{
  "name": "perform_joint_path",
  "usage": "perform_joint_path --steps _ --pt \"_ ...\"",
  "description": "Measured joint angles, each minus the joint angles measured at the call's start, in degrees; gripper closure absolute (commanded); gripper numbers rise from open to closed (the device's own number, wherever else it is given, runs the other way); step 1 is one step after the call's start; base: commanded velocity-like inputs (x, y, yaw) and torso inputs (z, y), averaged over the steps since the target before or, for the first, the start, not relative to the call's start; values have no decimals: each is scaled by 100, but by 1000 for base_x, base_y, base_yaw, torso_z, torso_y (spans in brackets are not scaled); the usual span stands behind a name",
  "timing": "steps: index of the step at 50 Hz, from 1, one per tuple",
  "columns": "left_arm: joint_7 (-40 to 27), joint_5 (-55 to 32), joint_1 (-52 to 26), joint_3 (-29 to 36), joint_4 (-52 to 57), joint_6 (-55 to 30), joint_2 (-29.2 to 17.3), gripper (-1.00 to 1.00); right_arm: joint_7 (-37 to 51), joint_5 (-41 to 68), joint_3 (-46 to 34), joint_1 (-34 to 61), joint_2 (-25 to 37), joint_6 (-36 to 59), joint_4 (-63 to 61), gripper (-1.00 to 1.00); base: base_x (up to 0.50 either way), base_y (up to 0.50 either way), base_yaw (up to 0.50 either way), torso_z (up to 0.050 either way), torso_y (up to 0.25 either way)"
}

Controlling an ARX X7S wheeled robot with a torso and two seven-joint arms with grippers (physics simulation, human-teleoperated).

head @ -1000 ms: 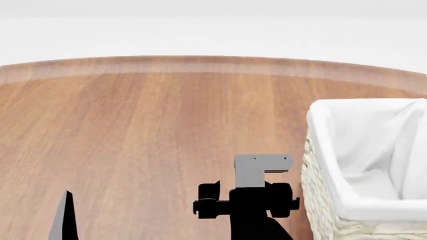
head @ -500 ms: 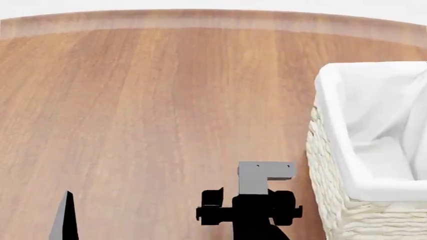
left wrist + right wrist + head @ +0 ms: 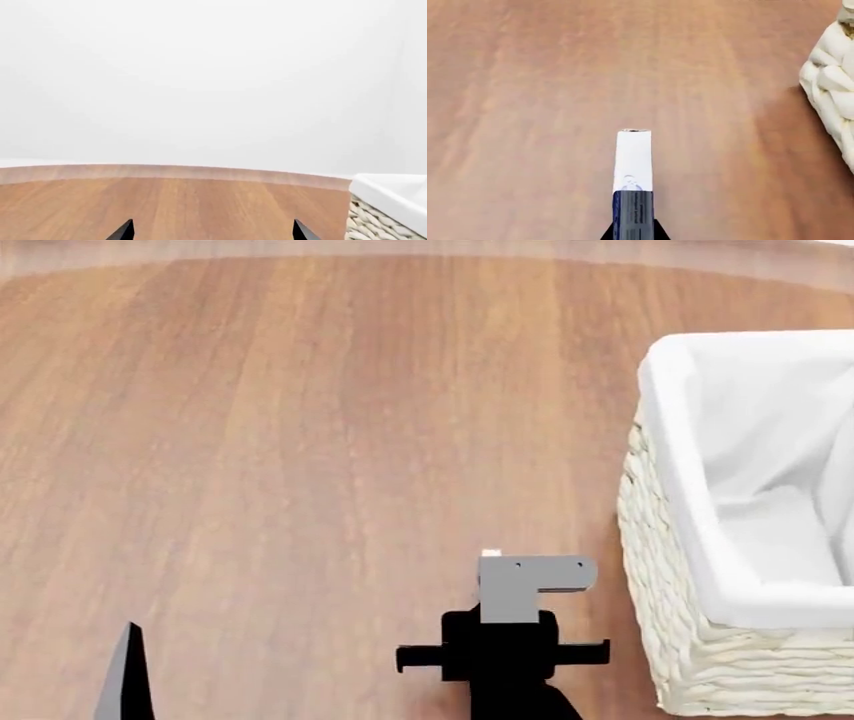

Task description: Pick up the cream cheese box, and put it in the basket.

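Note:
The cream cheese box (image 3: pixel 634 160) is a thin white box with a dark blue printed end, seen edge-on. My right gripper (image 3: pixel 634 236) is shut on it and holds it above the wooden table, left of the basket. In the head view only a small white corner of the box (image 3: pixel 490 553) shows past the grey wrist bracket (image 3: pixel 514 585). The basket (image 3: pixel 663 430), woven with a white cloth liner, stands at the right; its wicker wall (image 3: pixel 834 85) shows in the right wrist view. My left gripper (image 3: pixel 212 236) is open and empty, low over the table.
The wooden table (image 3: pixel 294 440) stretches wide to the left and ahead of both arms. The basket's rim (image 3: pixel 383 192) shows in the left wrist view. A white wall lies beyond the table's far edge (image 3: pixel 173 172). One left fingertip (image 3: pixel 127 680) shows in the head view.
The head view has tilted down, so the table's far edge has moved up to the very top. The right wrist has shifted slightly, and a white corner of the box now shows past the bracket.

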Motion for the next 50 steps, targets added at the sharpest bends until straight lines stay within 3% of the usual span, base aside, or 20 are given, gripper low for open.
perform_joint_path --steps 11,25,37,50 --pt "-20 -1 5 6 -16 46 -12 -100 -119 -517 596 -34 -18 84 1 100 0 0 0 0 -1" --pt "-32 -53 -21 10 -55 52 -32 -100 -52 594 -307 553 17 -89 -86 100 1 0 0 0 0" --pt "-43 -119 -46 10 -61 24 -60 -100 643 970 -732 974 597 142 -1505 100 0 0 0 0 7" --pt "-53 -170 -42 25 -62 5 -95 -100 1291 1126 -860 1224 1177 389 -2939 100 -5 0 0 0 243"
